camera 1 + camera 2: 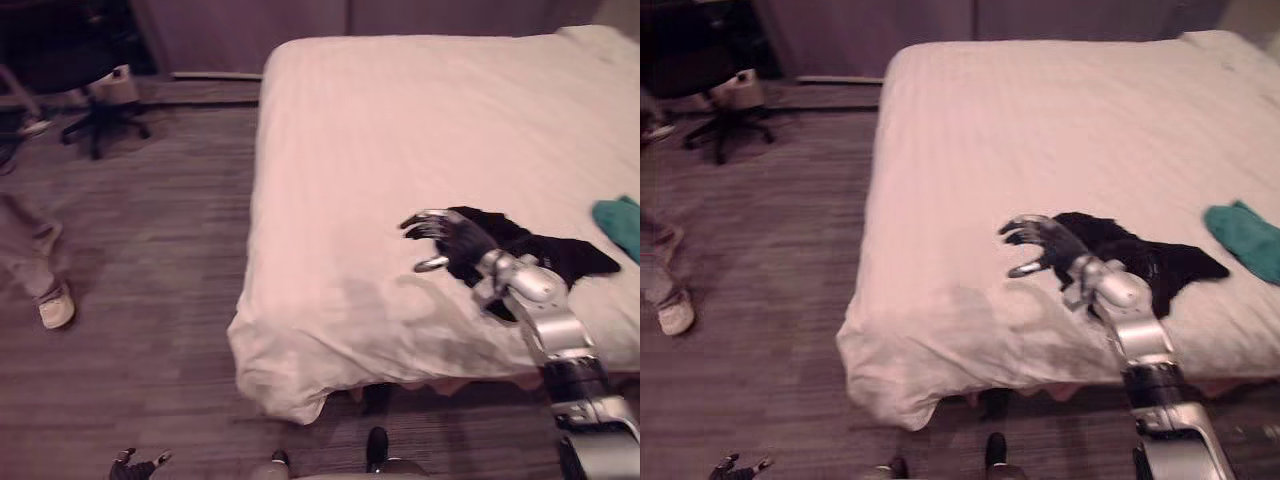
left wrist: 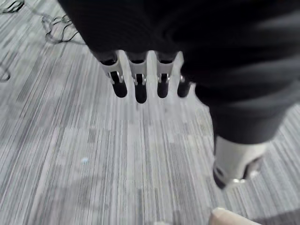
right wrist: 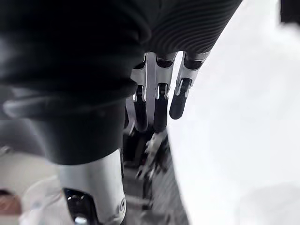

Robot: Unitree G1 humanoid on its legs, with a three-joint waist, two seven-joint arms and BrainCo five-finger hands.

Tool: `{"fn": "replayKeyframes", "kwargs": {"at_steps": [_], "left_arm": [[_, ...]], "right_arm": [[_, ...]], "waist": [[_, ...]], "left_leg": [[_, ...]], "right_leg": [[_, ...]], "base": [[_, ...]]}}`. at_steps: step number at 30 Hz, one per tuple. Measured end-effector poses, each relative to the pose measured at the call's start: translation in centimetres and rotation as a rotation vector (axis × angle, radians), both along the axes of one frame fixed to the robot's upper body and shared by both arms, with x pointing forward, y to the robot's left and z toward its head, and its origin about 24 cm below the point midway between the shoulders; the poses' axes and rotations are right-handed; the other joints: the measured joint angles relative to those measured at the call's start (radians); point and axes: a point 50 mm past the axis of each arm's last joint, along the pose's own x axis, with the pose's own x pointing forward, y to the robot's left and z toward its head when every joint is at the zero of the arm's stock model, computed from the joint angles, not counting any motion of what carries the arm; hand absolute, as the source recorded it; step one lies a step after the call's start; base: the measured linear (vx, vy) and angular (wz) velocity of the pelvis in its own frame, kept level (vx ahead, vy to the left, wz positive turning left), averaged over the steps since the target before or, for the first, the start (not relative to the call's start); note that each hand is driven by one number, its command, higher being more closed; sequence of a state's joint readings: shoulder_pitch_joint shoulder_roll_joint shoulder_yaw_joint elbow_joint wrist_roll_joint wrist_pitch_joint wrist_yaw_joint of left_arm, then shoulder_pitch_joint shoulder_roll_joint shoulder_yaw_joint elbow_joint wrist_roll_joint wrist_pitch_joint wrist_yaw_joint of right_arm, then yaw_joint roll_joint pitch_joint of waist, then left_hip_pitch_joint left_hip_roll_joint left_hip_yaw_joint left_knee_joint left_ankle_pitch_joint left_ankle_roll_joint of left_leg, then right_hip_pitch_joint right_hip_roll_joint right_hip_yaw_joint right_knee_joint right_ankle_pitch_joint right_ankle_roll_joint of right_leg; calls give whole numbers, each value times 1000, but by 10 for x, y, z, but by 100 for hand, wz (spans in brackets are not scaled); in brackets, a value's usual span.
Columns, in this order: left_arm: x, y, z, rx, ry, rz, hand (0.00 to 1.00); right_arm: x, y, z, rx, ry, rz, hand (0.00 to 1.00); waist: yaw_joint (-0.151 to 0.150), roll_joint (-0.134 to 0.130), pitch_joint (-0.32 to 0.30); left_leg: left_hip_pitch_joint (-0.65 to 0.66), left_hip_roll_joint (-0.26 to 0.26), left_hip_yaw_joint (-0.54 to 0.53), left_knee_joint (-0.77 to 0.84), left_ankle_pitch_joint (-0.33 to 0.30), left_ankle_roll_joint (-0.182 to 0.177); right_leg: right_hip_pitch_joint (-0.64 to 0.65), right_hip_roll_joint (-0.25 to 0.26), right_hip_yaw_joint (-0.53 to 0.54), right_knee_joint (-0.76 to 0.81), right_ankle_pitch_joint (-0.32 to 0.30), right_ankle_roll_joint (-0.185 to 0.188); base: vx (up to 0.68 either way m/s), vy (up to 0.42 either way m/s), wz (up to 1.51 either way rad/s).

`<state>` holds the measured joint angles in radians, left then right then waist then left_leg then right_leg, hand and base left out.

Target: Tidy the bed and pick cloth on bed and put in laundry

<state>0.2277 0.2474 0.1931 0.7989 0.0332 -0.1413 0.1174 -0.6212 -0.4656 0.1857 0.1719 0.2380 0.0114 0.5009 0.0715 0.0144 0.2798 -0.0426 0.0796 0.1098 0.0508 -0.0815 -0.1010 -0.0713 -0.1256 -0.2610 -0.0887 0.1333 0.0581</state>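
A wide bed under a pale, faintly striped sheet (image 1: 400, 130) takes up the right side of the scene, its near corner hanging in soft folds toward the grey striped carpet floor (image 1: 150, 250). A crumpled black cloth (image 1: 560, 255) lies on the sheet near the bed's near edge, and a smaller teal cloth (image 1: 620, 225) lies apart from it, further to the right on the same sheet. The right hand (image 1: 455, 238) hangs over the sheet at the black cloth's left end, the wrist crossing in front of the cloth; its fingers (image 3: 157, 105) are spread loosely with a slight curve and grip nothing, and whether they touch the cloth cannot be told. The left hand (image 1: 135, 467) sits low beside the bed over the carpet, its fingers (image 2: 139, 86) straight and empty. A black wheeled office chair (image 1: 100, 105) stands far back on the left, and a person's leg with a white shoe (image 1: 56, 308) is at the left edge
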Motion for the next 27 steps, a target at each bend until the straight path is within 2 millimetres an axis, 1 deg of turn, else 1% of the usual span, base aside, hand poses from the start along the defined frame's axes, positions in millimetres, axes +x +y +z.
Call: {"fn": "replayKeyframes", "kwargs": {"at_steps": [1,2,3,4,5,6,7,8,9,10,11,12,13,15,17,19,21,22,23,24,25,26,27], "left_arm": [[19,-12,3,-28,-63,-49,0],[27,-17,6,-41,-94,-64,0],[40,-26,9,-59,-138,-95,0],[52,-35,13,-76,-176,-123,0],[65,-47,17,-99,-216,-166,0],[71,-56,18,-112,-229,-198,0],[73,-59,18,-120,-233,-207,0],[77,-66,18,-141,-241,-215,0],[81,-74,19,-166,-251,-225,0],[84,-78,19,-177,-253,-234,0],[89,-86,20,-198,-260,-255,0],[94,-92,20,-209,-263,-277,0],[96,-95,20,-212,-263,-288,0],[101,-103,21,-214,-266,-319,0],[99,-103,19,-211,-259,-318,0],[97,-101,18,-205,-258,-315,0],[97,-101,17,-206,-262,-319,0],[96,-100,18,-205,-265,-327,0],[96,-96,19,-200,-269,-334,0],[96,-93,20,-193,-272,-335,0],[98,-87,22,-179,-277,-346,0],[99,-85,24,-171,-278,-355,0],[99,-82,25,-156,-278,-366,0]], "right_arm": [[3,13,10,-5,-17,29,100],[5,18,13,-2,-15,36,100],[7,26,16,-1,-8,45,100],[10,31,17,-3,3,45,100],[16,37,13,1,42,25,100],[22,37,7,-7,81,-2,100],[24,37,4,-9,102,-17,100],[29,34,-1,-7,135,-45,100],[34,32,1,14,141,-70,100],[36,31,5,28,135,-79,100],[40,30,17,47,104,-86,100],[44,28,23,63,99,-94,100],[46,26,24,84,103,-96,100],[50,15,23,144,119,-99,100],[50,13,17,136,131,-77,100],[48,11,9,113,150,-27,100],[39,9,-12,68,189,58,100],[26,10,-35,26,247,137,100],[8,18,-66,-62,336,234,100],[-1,24,-82,-100,387,278,100],[-31,33,-134,-183,597,363,100],[-43,34,-153,-210,674,378,100],[-68,34,-184,-234,805,403,100]], "waist": [[7,9,47],[13,13,67],[23,23,99],[26,34,133],[29,50,171],[35,60,180],[39,64,182],[44,74,187],[46,88,194],[46,95,197],[45,113,204],[45,128,208],[45,135,208],[43,163,212],[37,170,208],[29,169,208],[16,166,208],[3,161,209],[-17,146,209],[-22,135,208],[-32,106,201],[-32,93,195],[-29,72,180]], "left_leg": [[-32,-7,-12,9,11,3],[-44,-10,-13,10,16,4],[-66,-12,-16,23,17,5],[-86,-15,-23,39,17,5],[-121,-22,-37,57,18,7],[-152,-28,-38,69,19,7],[-166,-31,-39,74,19,9],[-188,-37,-41,75,24,16],[-208,-42,-44,76,28,22],[-218,-44,-46,76,31,25],[-241,-56,-48,77,37,34],[-257,-60,-50,78,42,39],[-264,-64,-52,77,46,42],[-272,-74,-60,73,54,47],[-268,-74,-60,73,54,47],[-255,-74,-61,71,55,46],[-230,-73,-65,66,56,46],[-197,-73,-66,54,55,45],[-165,-72,-63,48,53,45],[-151,-71,-59,43,52,45],[-117,-63,-52,35,45,40],[-110,-59,-49,35,41,36],[-105,-53,-42,37,33,33]], "right_leg": [[-22,-5,-6,0,10,-1],[-32,-9,-8,2,13,-2],[-52,-15,-10,15,14,-2],[-67,-18,-16,28,14,-2],[-90,-28,-34,41,14,-2],[-120,-32,-37,56,14,-2],[-133,-35,-39,62,13,-2],[-158,-43,-42,74,13,-2],[-181,-51,-48,87,13,-2],[-193,-56,-52,94,13,-2],[-222,-69,-54,114,11,-3],[-241,-79,-56,122,10,-2],[-247,-83,-58,123,10,-2],[-252,-93,-66,124,10,-1],[-250,-94,-66,129,9,0],[-241,-94,-67,134,5,4],[-214,-93,-69,134,1,8],[-185,-94,-71,133,-5,10],[-158,-94,-69,133,-13,15],[-147,-93,-67,132,-15,16],[-116,-83,-62,119,-18,19],[-107,-78,-62,111,-18,19],[-98,-70,-60,99,-18,20]], "base": [[-109,5,35],[-107,14,20],[-81,21,12],[-91,43,26],[-68,52,29],[-58,62,26],[-31,66,14],[-24,71,16],[-28,69,15],[-43,68,15],[-52,66,13],[-63,63,14],[-65,55,16],[-59,40,12],[-22,11,1],[0,0,0],[15,-7,3],[47,4,-3],[60,7,-9],[76,3,-19],[59,-9,-18],[71,-25,-19],[94,-38,-23]]}}
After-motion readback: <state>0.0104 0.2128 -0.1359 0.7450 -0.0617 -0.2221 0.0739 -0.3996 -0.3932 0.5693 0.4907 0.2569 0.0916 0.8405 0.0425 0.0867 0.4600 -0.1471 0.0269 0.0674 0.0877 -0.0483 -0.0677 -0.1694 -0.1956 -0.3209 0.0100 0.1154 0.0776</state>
